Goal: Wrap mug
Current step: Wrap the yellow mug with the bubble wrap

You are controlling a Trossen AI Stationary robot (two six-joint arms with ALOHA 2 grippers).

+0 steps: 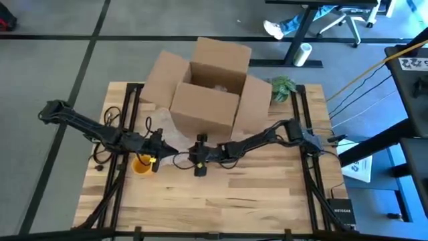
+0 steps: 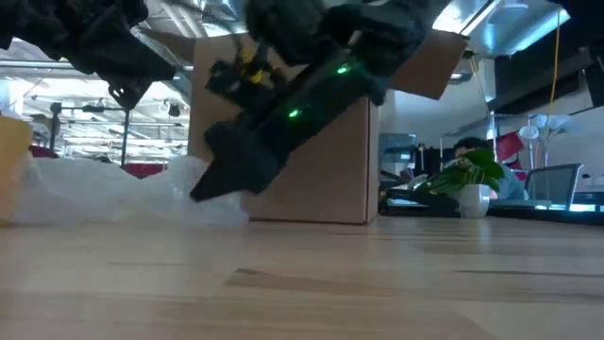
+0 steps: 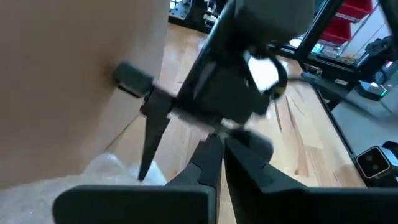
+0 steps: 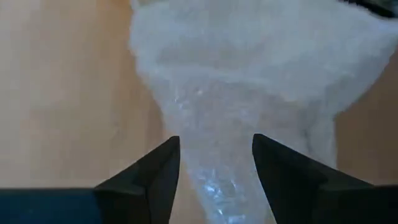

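The mug [image 1: 141, 164] is yellow-orange and sits on the wooden surface [image 1: 221, 201] toward its left side, partly hidden under the left arm. Clear bubble wrap [image 4: 249, 93] lies crumpled on the surface in front of the box; one end narrows to a twisted strip that runs between the right tool's [image 4: 214, 168] spread fingers.

One camera looks straight down; another sits at tabletop level; both share the cardboard box [image 1: 212, 87], wrist cameras close in.
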